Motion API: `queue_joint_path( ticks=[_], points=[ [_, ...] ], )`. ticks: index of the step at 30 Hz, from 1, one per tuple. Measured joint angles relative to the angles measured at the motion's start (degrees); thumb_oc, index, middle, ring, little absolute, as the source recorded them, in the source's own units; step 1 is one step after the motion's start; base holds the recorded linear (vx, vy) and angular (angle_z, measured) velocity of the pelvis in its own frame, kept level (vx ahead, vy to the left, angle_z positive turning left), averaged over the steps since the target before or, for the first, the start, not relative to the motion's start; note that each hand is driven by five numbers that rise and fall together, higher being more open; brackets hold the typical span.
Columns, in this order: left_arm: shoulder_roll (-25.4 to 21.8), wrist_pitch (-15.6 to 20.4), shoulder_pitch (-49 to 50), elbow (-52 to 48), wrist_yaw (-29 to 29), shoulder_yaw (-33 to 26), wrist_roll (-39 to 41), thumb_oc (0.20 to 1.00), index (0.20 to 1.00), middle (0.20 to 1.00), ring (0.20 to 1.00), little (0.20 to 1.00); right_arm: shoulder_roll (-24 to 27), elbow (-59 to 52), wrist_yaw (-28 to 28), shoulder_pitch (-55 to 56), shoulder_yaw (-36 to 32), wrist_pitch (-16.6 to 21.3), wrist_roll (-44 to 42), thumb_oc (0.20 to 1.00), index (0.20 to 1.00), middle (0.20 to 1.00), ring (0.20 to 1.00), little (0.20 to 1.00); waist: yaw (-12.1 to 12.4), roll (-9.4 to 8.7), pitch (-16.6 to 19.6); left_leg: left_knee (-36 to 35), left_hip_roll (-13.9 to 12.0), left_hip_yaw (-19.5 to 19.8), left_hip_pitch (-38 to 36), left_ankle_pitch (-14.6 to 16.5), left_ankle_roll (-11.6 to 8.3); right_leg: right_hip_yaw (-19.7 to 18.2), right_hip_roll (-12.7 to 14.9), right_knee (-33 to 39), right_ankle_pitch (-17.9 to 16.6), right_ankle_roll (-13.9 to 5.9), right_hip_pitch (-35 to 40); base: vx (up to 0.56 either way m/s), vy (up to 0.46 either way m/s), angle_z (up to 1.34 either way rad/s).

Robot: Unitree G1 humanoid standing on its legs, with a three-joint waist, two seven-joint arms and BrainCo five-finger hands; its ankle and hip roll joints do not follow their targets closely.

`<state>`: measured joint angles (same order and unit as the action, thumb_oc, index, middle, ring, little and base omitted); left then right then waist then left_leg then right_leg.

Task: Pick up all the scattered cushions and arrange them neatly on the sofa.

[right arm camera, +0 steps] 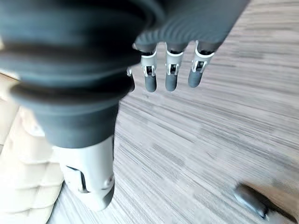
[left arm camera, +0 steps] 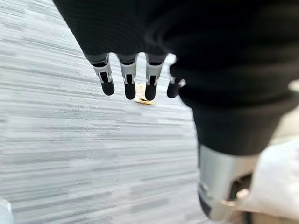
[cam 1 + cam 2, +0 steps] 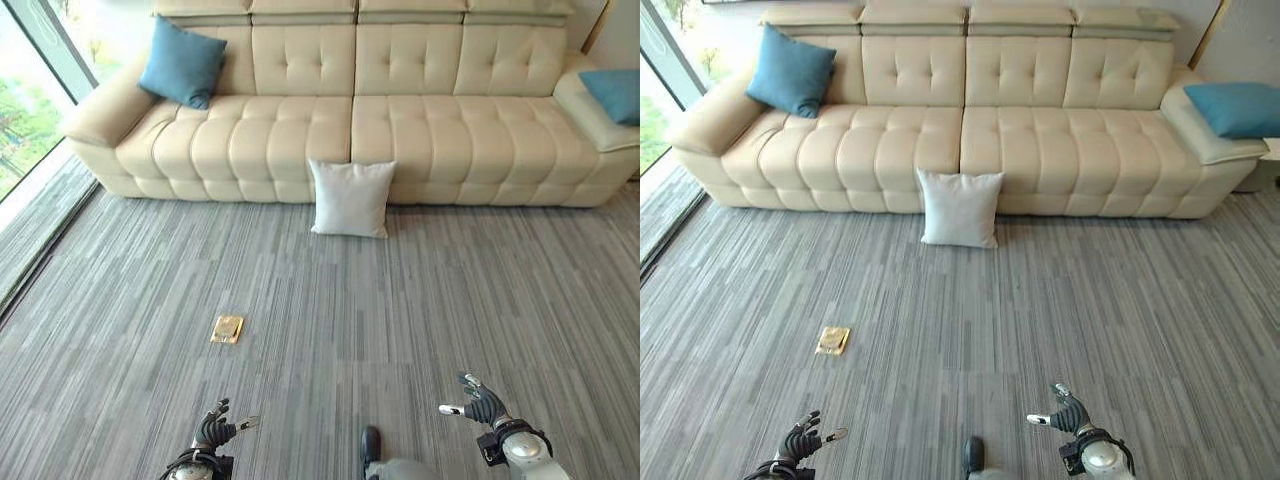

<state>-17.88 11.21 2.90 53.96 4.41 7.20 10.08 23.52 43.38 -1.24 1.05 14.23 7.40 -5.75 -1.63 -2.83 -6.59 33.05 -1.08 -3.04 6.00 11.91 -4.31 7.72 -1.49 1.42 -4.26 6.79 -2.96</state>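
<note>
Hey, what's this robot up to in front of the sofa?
It is tidying cushions, but holds nothing yet. The left robot hand and right robot hand hang open above the grey carpet. A white cushion leans against the cream sofa. One blue cushion sits in the sofa's left corner, another on its right armrest.

- Grey striped carpet floor (image 3: 420, 300), running up to the base of the cream tufted sofa (image 3: 400, 130).
- White cushion (image 3: 351, 198) stands upright on the carpet, leaning against the sofa front near its middle seam.
- Small brass floor plate (image 3: 227, 328) sits on the carpet, well apart from the cushion.
</note>
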Motion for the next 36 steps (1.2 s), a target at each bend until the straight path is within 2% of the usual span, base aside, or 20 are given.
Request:
queue_joint_path(
  ticks=[3,5,9,11,12,14,16,17,18,19,20,23,24,27,28,29,32,34,35,36],
  points=[
    [-0.35,-0.10,-0.84,-0.48,-0.06,0.40,-0.08,1.000,1.000,1.000,1.000,1.000,-0.05,-0.07,-0.08,-0.49,0.32,-0.01,-0.01,1.000,1.000,1.000,1.000,1.000,0.53,-1.78,-0.94,-7.85,-0.01,0.23,6.31,-0.70,0.69,0.17,0.49,2.68,2.40,0.27,4.45,0.28,-0.061,0.04],
    [-0.71,-0.07,-1.23,-1.13,-0.13,1.69,-0.17,1.000,1.000,1.000,1.000,1.000,0.16,0.17,-0.28,-0.22,0.76,-0.10,-0.01,1.000,1.000,1.000,1.000,1.000,0.54,-2.50,-1.65,-17.32,0.46,-0.80,8.21,-3.41,1.06,0.58,0.81,3.23,2.51,-0.45,5.76,0.26,-0.015,0.02],
    [-0.49,-0.39,0.08,-0.45,-0.67,1.75,-0.56,1.000,1.000,1.000,1.000,1.000,-0.42,2.33,-1.11,-0.72,0.83,-0.25,0.01,1.000,1.000,1.000,1.000,1.000,1.70,-0.78,-3.29,-30.99,0.78,-0.88,11.32,-13.99,0.64,-1.06,0.20,3.27,7.18,-2.86,11.83,0.43,0.080,-0.15],
    [-0.47,-0.47,-0.32,2.31,-0.66,1.68,-0.60,1.000,1.000,1.000,1.000,1.000,-0.46,3.67,-1.08,-0.97,0.82,-0.36,0.07,1.000,1.000,1.000,1.000,1.000,2.20,0.26,-2.85,-31.97,0.92,-1.05,11.66,-15.67,1.03,-3.09,0.18,3.22,10.62,-3.86,14.77,0.40,0.151,-0.38],
    [-0.48,-0.65,0.78,2.53,-0.63,1.57,-0.61,1.000,1.000,1.000,1.000,1.000,-0.47,3.55,-1.07,-1.00,0.75,-0.37,0.07,1.000,1.000,1.000,1.000,1.000,3.17,0.38,-2.59,-33.49,0.57,-1.53,10.04,-16.01,1.58,-4.91,0.76,2.82,12.54,-4.03,15.97,0.39,0.181,-0.80],
    [-0.67,-0.78,2.73,2.24,-0.66,1.55,-0.83,1.000,1.000,1.000,1.000,1.000,-0.60,3.10,-1.08,-0.42,0.60,0.06,0.13,1.000,1.000,1.000,1.000,1.000,3.34,-0.25,-1.73,-32.32,1.57,-4.00,7.19,-21.58,7.18,-7.03,2.81,-0.16,14.20,-7.63,17.54,0.45,0.219,-0.80],
    [-0.61,-0.82,2.12,2.40,-0.66,1.54,-1.92,1.000,1.000,1.000,1.000,1.000,-0.95,3.25,-1.00,-0.15,0.81,-0.23,0.29,1.000,1.000,1.000,1.000,1.000,3.38,-1.04,-1.50,-32.05,2.73,-4.72,5.23,-20.20,8.74,-7.58,4.64,-7.49,15.26,-9.19,15.86,0.22,0.114,-0.36],
    [-0.59,-0.83,2.33,2.40,-0.70,1.70,-2.24,1.000,1.000,1.000,1.000,1.000,-1.29,3.28,-0.98,0.09,0.82,-0.33,0.59,1.000,1.000,1.000,1.000,1.000,3.65,-0.96,-1.42,-33.08,2.62,-5.51,3.42,-21.06,9.18,-7.55,5.10,-13.68,16.42,-10.37,13.66,0.17,0.099,-0.35],
    [-0.88,-0.68,2.07,2.13,-0.69,1.71,-2.25,1.000,1.000,1.000,1.000,1.000,-1.80,2.97,-0.88,0.70,0.91,-0.25,0.90,1.000,1.000,1.000,1.000,1.000,3.52,-1.32,-0.44,-33.61,3.17,-5.58,2.47,-20.08,10.06,-7.36,5.76,-19.09,17.42,-12.79,10.82,0.25,0.139,-0.31],
    [-1.69,-0.80,-0.48,2.34,-0.71,1.81,-2.25,1.000,1.000,1.000,1.000,1.000,-2.36,2.06,-0.58,0.73,1.00,-0.30,1.33,1.000,1.000,1.000,1.000,1.000,3.13,-2.57,0.29,-33.78,4.86,-5.55,0.95,-17.42,10.46,-7.91,7.41,-37.40,15.72,-16.77,1.74,0.34,0.160,-0.01],
    [-1.71,-0.78,-1.49,2.14,-0.70,2.08,-2.24,1.000,1.000,1.000,1.000,1.000,-2.35,1.59,-0.52,0.90,0.96,-0.34,1.34,1.000,1.000,1.000,1.000,1.000,2.56,-2.78,0.34,-34.10,5.61,-5.65,-0.22,-18.29,11.01,-7.76,7.87,-42.48,15.66,-17.02,-0.33,0.27,0.115,0.17],
    [-2.27,-0.53,-2.30,0.63,-0.63,4.01,-2.24,1.000,1.000,1.000,1.000,1.000,-2.81,1.22,-0.52,-0.20,0.96,-0.32,1.32,1.000,1.000,1.000,1.000,1.000,2.13,-1.70,0.12,-34.15,6.64,-4.34,-4.47,-14.58,12.85,-5.98,9.15,-45.97,16.65,-15.88,-5.95,0.37,0.088,-0.03],
    [-1.87,-0.71,-2.44,0.56,-0.64,3.97,-2.23,1.000,1.000,1.000,1.000,1.000,-2.52,0.10,-0.41,-0.50,1.19,-0.25,1.35,1.000,1.000,1.000,1.000,1.000,2.07,-0.49,-0.19,-34.40,6.47,-3.88,-5.01,-11.81,13.58,-5.49,8.91,-45.43,17.20,-14.85,-9.60,0.29,-0.019,-0.14],
    [-1.75,-0.77,-2.61,0.32,-0.58,3.94,-2.22,1.000,1.000,1.000,1.000,1.000,-2.20,-0.99,-0.45,-1.78,1.04,-0.17,1.31,1.000,1.000,1.000,1.000,1.000,1.58,0.97,-1.42,-34.49,6.10,-4.10,-7.42,-11.33,12.48,-1.76,8.86,-32.58,16.77,-12.90,-14.56,0.23,-0.040,-0.01],
    [-1.77,-0.81,-2.47,0.34,-0.56,3.94,-2.21,1.000,1.000,1.000,1.000,1.000,-2.17,-0.84,-0.48,-1.47,1.04,-0.42,1.30,1.000,1.000,1.000,1.000,1.000,1.29,0.89,-1.55,-34.46,6.44,-4.25,-8.43,-11.58,12.43,-1.15,8.99,-28.86,15.37,-12.63,-15.67,0.51,-0.156,0.26],
    [-1.62,-0.84,-2.20,1.21,-0.45,3.79,-2.20,1.000,1.000,1.000,1.000,1.000,-2.22,-0.39,-0.46,-0.36,1.11,-0.47,1.29,1.000,1.000,1.000,1.000,1.000,0.50,0.89,-1.54,-34.34,6.52,-3.14,-10.67,-8.64,9.95,-0.37,8.32,-20.79,11.54,-12.41,-17.68,0.50,-0.177,0.25],
    [-1.69,-0.93,-2.28,2.44,-0.20,3.35,-2.21,1.000,1.000,1.000,1.000,1.000,-2.16,1.41,-0.50,-0.28,0.90,-0.53,1.29,1.000,1.000,1.000,1.000,1.000,0.07,0.05,-1.65,-34.28,6.76,-1.51,-13.54,-5.79,9.24,0.04,8.05,-7.62,4.82,-13.41,-17.71,0.40,-0.190,0.33],
    [-1.43,-0.92,-1.12,2.42,0.04,3.37,-2.21,1.000,1.000,1.000,1.000,1.000,-2.16,1.74,-0.47,0.09,0.88,-0.73,1.29,1.000,1.000,1.000,1.000,1.000,0.00,0.10,-1.77,-33.38,5.66,-0.15,-16.47,-3.31,8.53,1.91,7.80,-9.62,3.43,-11.39,-16.86,0.39,-0.210,0.33],
    [-1.03,-0.92,0.04,2.42,0.02,3.39,-2.22,1.000,1.000,1.000,1.000,1.000,-2.16,1.73,-0.47,0.55,0.86,-0.72,1.29,1.000,1.000,1.000,1.000,1.000,-0.01,0.14,-1.34,-33.45,4.77,0.70,-18.65,-2.08,7.36,2.12,7.16,-11.24,3.54,-11.12,-14.55,0.37,-0.247,0.33],
    [-0.53,-0.95,0.77,2.43,0.02,3.40,-2.22,1.000,1.000,1.000,1.000,1.000,-2.06,1.94,-0.46,0.75,0.78,-0.76,1.29,1.000,1.000,1.000,1.000,1.000,0.32,-0.11,-0.99,-32.67,3.57,1.21,-20.44,-1.18,5.93,2.17,6.07,-10.89,1.22,-9.47,-12.54,0.31,-0.256,0.42]
  ],
)
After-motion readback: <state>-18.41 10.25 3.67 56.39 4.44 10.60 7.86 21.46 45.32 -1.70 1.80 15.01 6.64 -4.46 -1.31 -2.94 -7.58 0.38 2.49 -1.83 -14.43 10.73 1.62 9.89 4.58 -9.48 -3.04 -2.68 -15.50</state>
